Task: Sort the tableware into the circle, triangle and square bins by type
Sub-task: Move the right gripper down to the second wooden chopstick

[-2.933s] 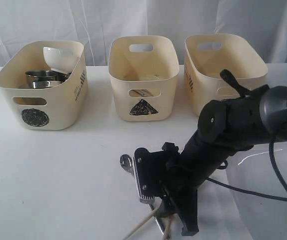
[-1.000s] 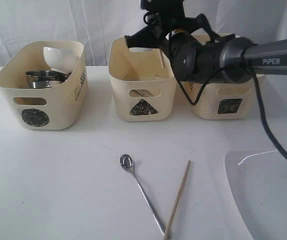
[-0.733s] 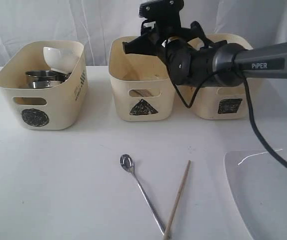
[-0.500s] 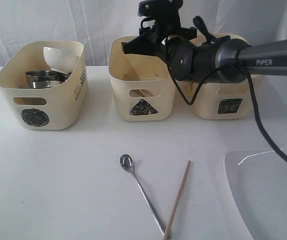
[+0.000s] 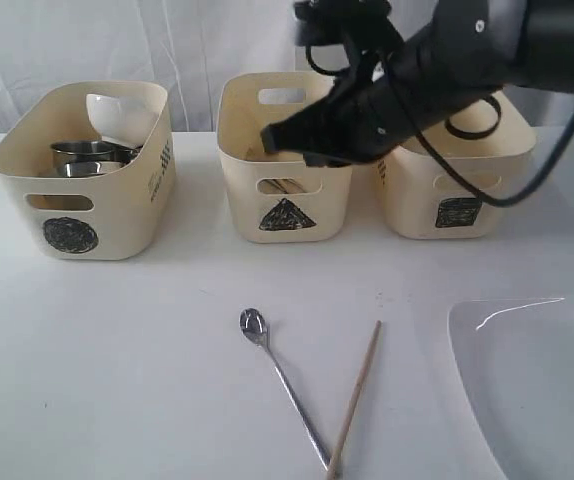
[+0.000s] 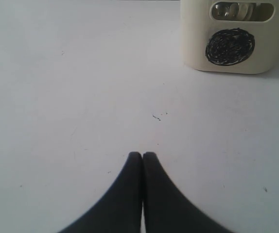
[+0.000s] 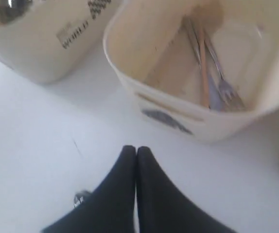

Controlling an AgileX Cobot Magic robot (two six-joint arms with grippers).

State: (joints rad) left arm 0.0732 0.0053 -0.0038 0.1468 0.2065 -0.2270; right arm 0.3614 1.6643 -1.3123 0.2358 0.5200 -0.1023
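A steel spoon (image 5: 282, 385) and one wooden chopstick (image 5: 355, 395) lie on the white table in front of the bins. A large white plate (image 5: 537, 385) sits at the front right. The circle bin (image 5: 117, 220) holds steel mugs (image 5: 87, 155) and a small white bowl (image 5: 117, 115). Inside the triangle bin (image 7: 130, 77) lie a fork (image 7: 227, 92) and a chopstick (image 7: 203, 73). My right gripper (image 5: 266, 138) hangs shut and empty by that bin's front rim. My left gripper (image 6: 142, 154) is shut, empty, low over bare table facing the circle bin (image 6: 198, 43).
The square bin (image 5: 417, 200) stands at the back right, partly hidden by my right arm (image 5: 437, 70). A white curtain hangs behind the three bins. The spoon's bowl (image 7: 81, 198) shows just beside my right fingers in the right wrist view.
The chopstick that hung from my right gripper over the triangle bin is gone from it. The gripper has closed, and the arm has swung lower and toward the table's front.
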